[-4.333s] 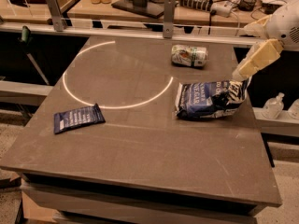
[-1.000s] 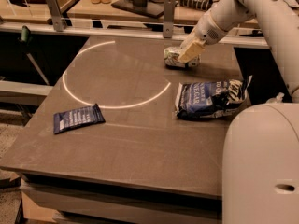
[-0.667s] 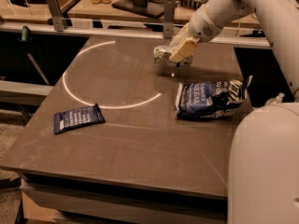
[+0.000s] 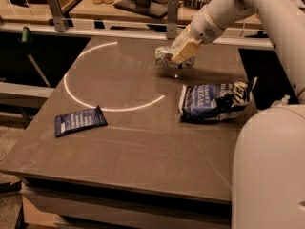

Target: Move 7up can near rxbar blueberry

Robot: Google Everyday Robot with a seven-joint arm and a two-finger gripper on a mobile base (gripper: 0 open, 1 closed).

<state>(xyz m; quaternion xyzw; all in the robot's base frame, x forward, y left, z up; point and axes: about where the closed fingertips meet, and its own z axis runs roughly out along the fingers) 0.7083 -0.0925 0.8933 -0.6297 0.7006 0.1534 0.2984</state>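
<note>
Cream-coloured jaws are closed around the 7up can (image 4: 165, 57), which pokes out of them toward the left of the view with its green-and-white side showing. Its long axis lies roughly level and crosswise, running left to right rather than toward the camera. Directly beneath the jaws a dark shadow sits on the tabletop (image 4: 143, 166), apart from the can, so I judge the can to be carried clear of the surface rather than resting on it. Behind the jaws the white arm (image 4: 224, 8) climbs up and to the right, out past the top edge

Below and a little right of the jaws, nearer the camera, lies the crumpled dark blue chip bag (image 4: 214, 101), near them but not under them. The rxbar blueberry (image 4: 80, 120) lies well apart from the jaws, down and far to their left, flat by the tabletop's left edge, its long axis also roughly crosswise with a slight tilt. Between jaws and bar runs a thin white arc (image 4: 114, 108) marked on the tabletop

The coming move turns on that diagonal: the can must travel left and toward the camera, away from the bag, and come down inside the white arc. There is only the one arm to do it. Set down on its side, the can may well roll, so the release wants care
</note>
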